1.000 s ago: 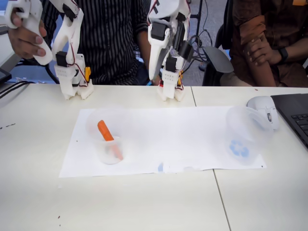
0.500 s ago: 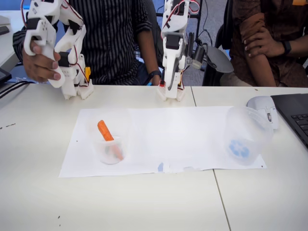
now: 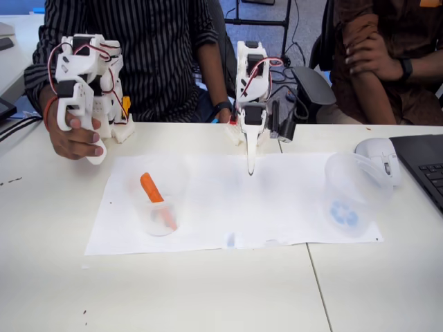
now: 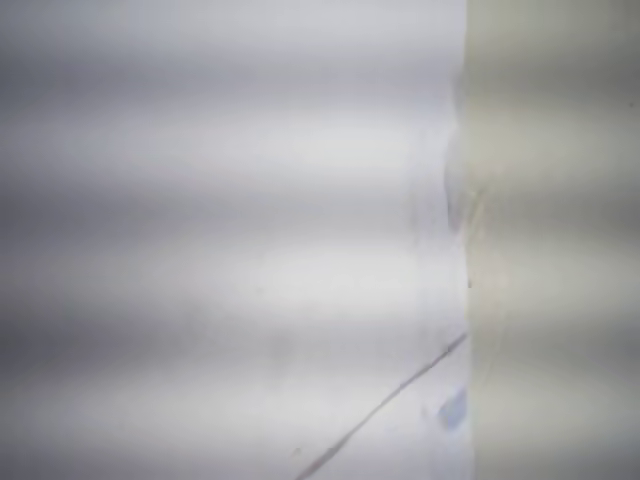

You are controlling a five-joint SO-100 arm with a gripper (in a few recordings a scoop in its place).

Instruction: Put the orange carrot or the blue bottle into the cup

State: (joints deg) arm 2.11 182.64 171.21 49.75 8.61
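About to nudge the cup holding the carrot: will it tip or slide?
The cup looks like thin clear plastic, so probably light and easily slid on the paper. The carrot leans against its wall, staying below the rim, but a high push might tip it.

We see the cup (image 3: 158, 205) as thin translucent plastic, faintly cloudy, with the orange carrot (image 3: 155, 196) inside it looking like smooth, slightly glossy plastic. At three o'clock from it, a second clear cup (image 3: 353, 194) has the same filmy plastic look. Both stand on a matt white paper sheet (image 3: 242, 207), mostly flat with a crease near one edge, spread over a smooth, pale, low-sheen tabletop (image 3: 208, 290). The tool (image 3: 250, 162) looks like matt white hard plastic. At two o'clock, the computer mouse (image 3: 377, 153) shows satin white plastic. The wrist view is too blurred for us to judge any finish.
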